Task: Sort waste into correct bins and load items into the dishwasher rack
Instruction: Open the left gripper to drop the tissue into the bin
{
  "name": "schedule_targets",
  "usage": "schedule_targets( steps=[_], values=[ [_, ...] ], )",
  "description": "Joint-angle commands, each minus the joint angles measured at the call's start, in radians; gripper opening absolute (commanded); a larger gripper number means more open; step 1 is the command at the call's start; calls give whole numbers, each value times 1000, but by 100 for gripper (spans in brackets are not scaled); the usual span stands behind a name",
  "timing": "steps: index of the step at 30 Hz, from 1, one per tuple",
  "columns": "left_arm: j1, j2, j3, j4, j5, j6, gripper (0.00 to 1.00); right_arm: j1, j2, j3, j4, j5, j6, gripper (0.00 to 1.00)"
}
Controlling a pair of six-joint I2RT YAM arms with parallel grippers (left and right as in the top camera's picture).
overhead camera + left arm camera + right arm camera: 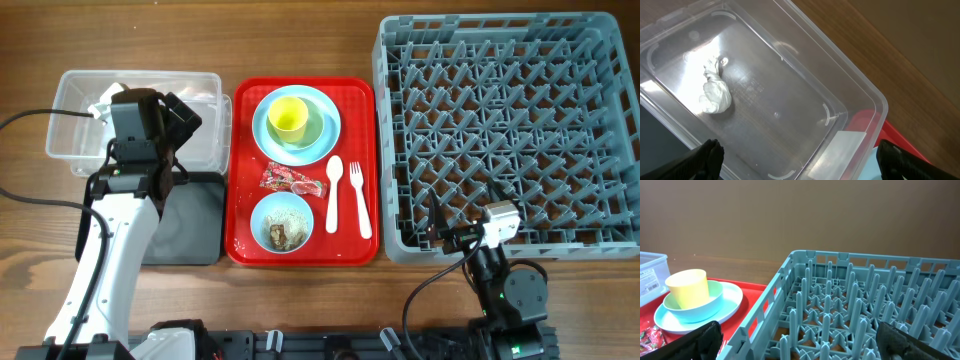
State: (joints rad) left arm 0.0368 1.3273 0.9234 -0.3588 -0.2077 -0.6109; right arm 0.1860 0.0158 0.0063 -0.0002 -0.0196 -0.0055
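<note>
My left gripper (180,120) hangs open over the clear tub (75,110), nothing between its fingers (707,160). A crumpled white tissue (715,95) lies inside the clear tub (850,107). The black tray (195,225) sits just in front of it. On the red tray (350,250) are a light blue plate (325,100) carrying a pale green bowl (312,128) and a yellow cup (287,117), a red wrapper (293,181), a small blue bowl (281,222) of brown scraps, a spoon (334,190) and a fork (358,198). My right gripper (478,236) is open at the front edge of the grey rack (510,130).
The right wrist view looks across the rack's pegs (865,310) toward the yellow cup (687,287) in its green bowl (700,307). Cables trail from both arms along the table's front. Bare wood shows around the containers.
</note>
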Motion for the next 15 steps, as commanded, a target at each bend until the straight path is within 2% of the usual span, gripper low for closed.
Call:
schedule_targets(
  steps=[1,15],
  values=[
    [7,-15,0,-1,10,5,99,-4,-2,-1,5,-4,-6,100],
    [7,-15,0,-2,32,5,99,-4,-2,-1,5,-4,-6,100]
  ],
)
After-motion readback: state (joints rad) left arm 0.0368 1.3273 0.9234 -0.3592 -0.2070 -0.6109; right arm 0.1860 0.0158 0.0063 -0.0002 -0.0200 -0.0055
